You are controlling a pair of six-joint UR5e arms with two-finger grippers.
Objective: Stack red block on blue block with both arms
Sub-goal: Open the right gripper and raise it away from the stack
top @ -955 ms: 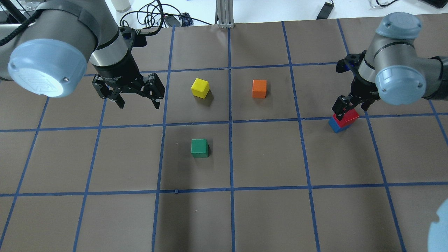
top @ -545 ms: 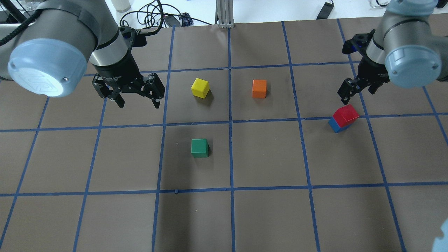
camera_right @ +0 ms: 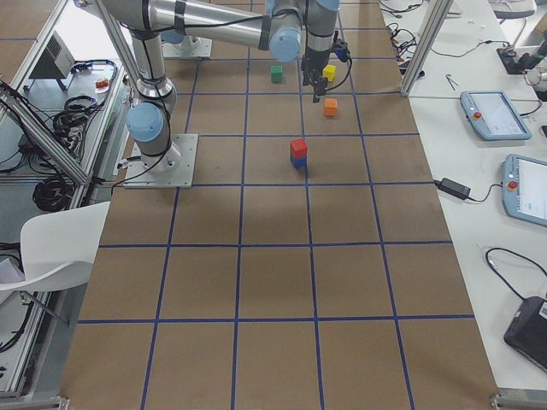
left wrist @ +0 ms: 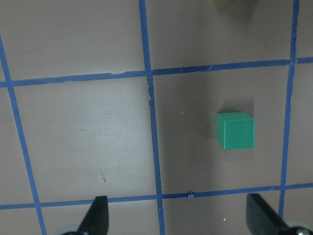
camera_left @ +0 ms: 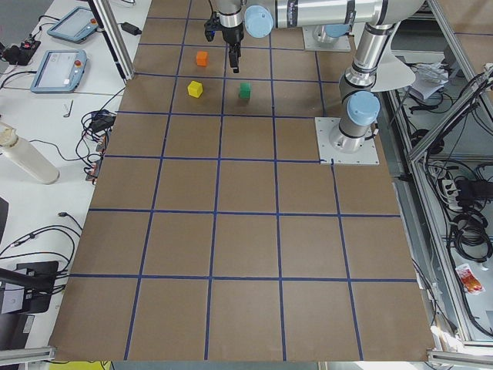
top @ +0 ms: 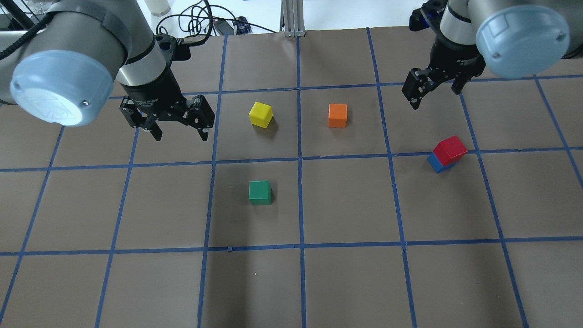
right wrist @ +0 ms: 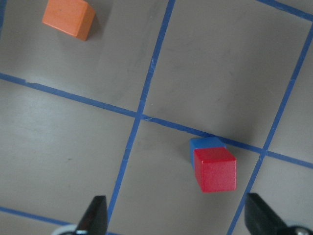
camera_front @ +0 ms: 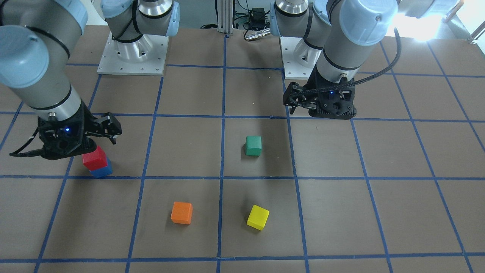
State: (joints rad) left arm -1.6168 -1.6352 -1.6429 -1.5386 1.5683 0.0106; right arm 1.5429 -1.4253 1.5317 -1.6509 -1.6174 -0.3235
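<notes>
The red block [top: 450, 149] sits on top of the blue block [top: 435, 163] on the right side of the table, slightly offset. The stack also shows in the right wrist view, with the red block [right wrist: 215, 169] over the blue block [right wrist: 205, 143], and in the front view [camera_front: 94, 158]. My right gripper [top: 435, 91] is open and empty, raised above and beyond the stack, not touching it. My left gripper [top: 181, 134] is open and empty, hovering over the left side of the table.
A yellow block [top: 260, 114] and an orange block [top: 337, 115] lie mid-table on the far side. A green block [top: 259, 192] lies nearer, also below my left gripper's camera [left wrist: 235, 130]. Blue tape lines grid the brown table [top: 346, 282].
My right gripper has lifted off the red block and moved up and away toward the far edge, leaving the red block on the blue block. The left arm has not moved.
</notes>
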